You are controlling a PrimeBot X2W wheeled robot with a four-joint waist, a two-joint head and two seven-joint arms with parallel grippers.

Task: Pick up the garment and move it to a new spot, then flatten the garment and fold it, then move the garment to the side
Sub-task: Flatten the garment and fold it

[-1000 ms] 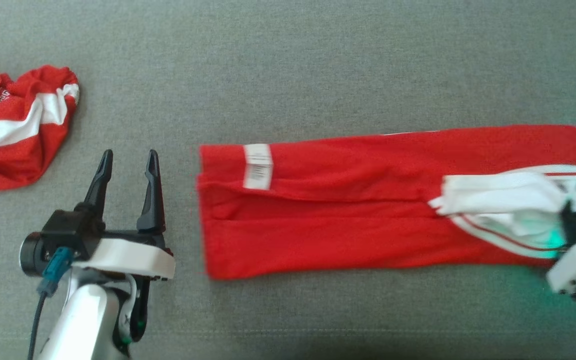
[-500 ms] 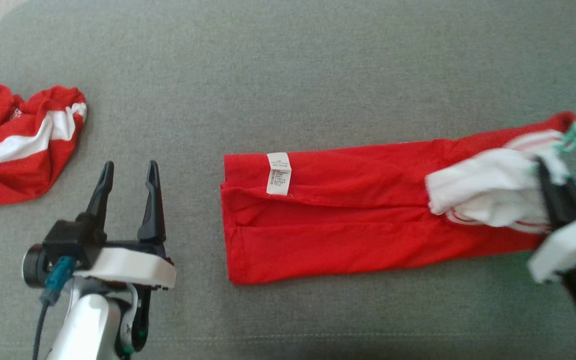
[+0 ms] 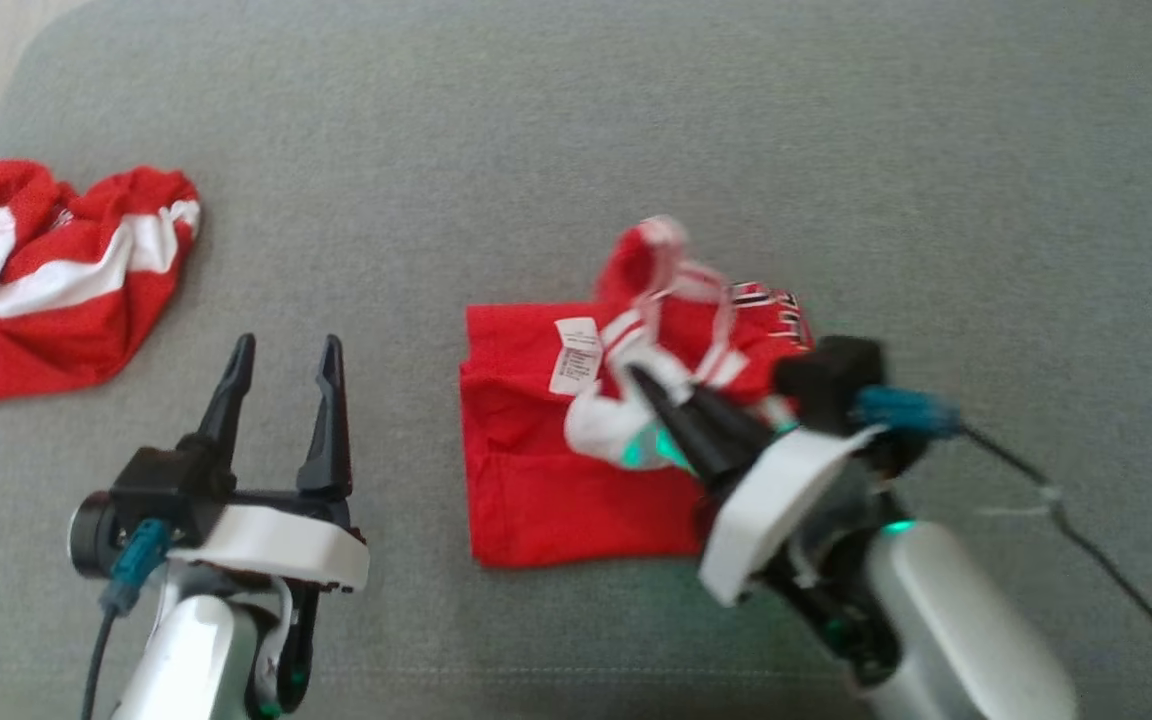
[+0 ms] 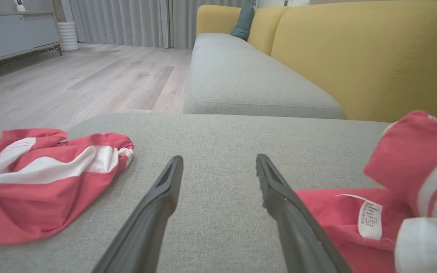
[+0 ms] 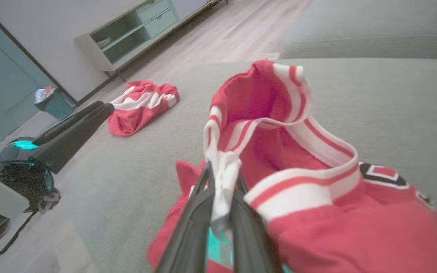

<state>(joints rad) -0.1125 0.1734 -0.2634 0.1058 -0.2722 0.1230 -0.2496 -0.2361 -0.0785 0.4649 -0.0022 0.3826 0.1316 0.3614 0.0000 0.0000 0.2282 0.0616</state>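
The garment (image 3: 536,470) is a red top with white trim and a white label, lying on the grey cushion (image 3: 556,150) in the middle. Its right end is lifted and doubled over leftward onto the rest. My right gripper (image 3: 641,378) is shut on that white-trimmed end (image 5: 222,182), holding it above the label area. The left gripper (image 3: 286,350) stands open to the left of the garment, with nothing between its fingers. In the left wrist view, the garment (image 4: 340,212) lies just right of my left gripper (image 4: 218,161).
A second red and white garment (image 3: 46,280) lies crumpled at the cushion's left end. Beyond the cushion edge are a wood floor (image 4: 89,76), a yellow-backed sofa (image 4: 355,53) and a pale cabinet (image 5: 135,30).
My right gripper has swung left across the garment, carrying its right end up and over, so the long flat shape is now doubled. The left gripper has stayed put.
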